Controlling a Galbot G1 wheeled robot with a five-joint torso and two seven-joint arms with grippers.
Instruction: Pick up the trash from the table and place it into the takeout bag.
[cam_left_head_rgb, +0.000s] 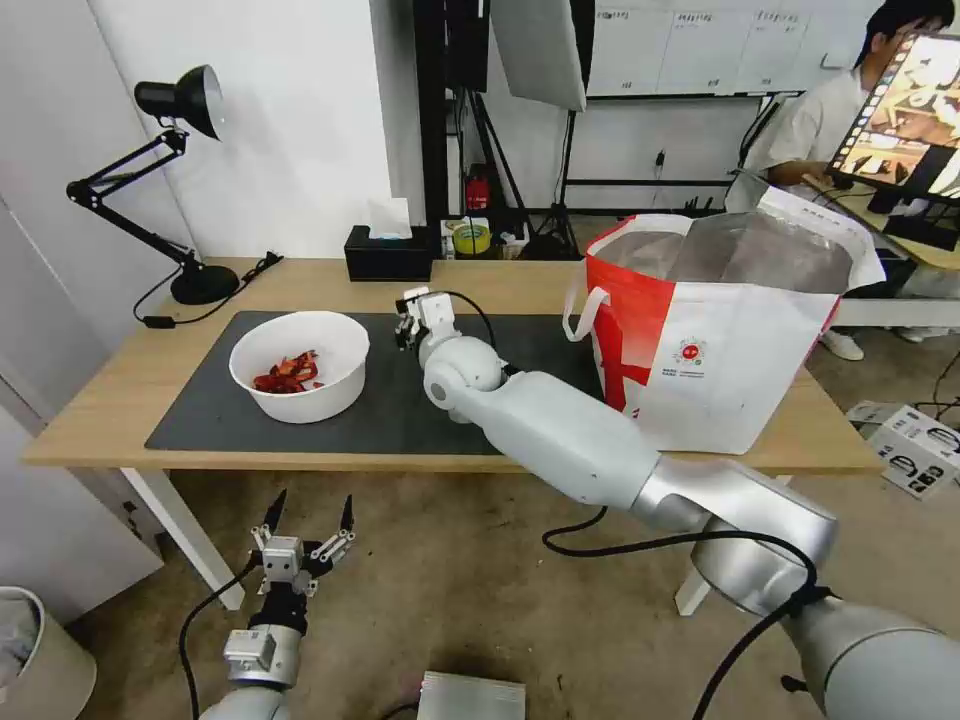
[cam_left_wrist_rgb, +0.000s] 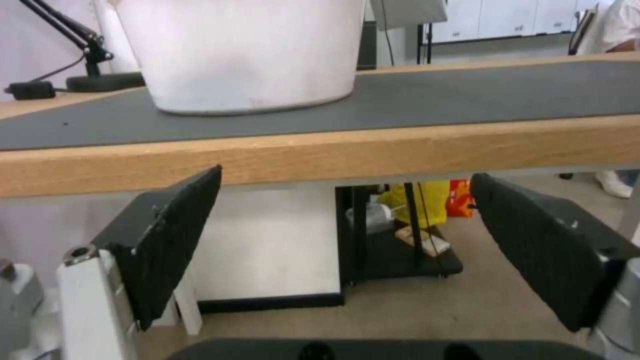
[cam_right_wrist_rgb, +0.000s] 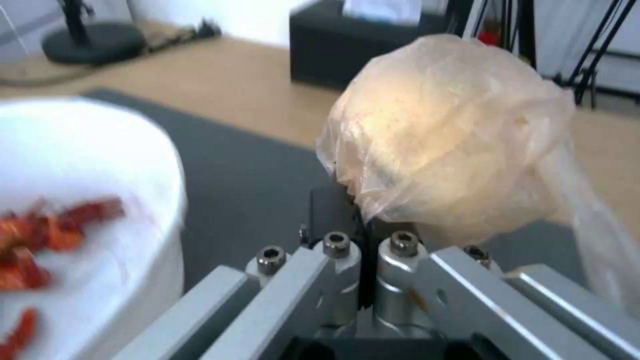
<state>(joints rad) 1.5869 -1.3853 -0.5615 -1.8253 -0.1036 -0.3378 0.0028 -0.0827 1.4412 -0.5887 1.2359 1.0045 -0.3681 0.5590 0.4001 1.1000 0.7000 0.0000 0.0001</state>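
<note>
My right gripper reaches over the dark grey mat at the middle of the table, just right of the white bowl of red scraps. It is shut on the clear bag of the beige lump, which bulges past the closed fingertips. The bowl sits close beside it. To the right, the white and red takeout bag stands open on the table. Below the table's front edge, under the bowl, my left gripper hangs open and holds nothing.
A black tissue box sits at the table's back edge, and a roll of tape is beyond it, off the table. A black desk lamp stands at the back left. A bin stands on the floor at left, with cardboard boxes at right.
</note>
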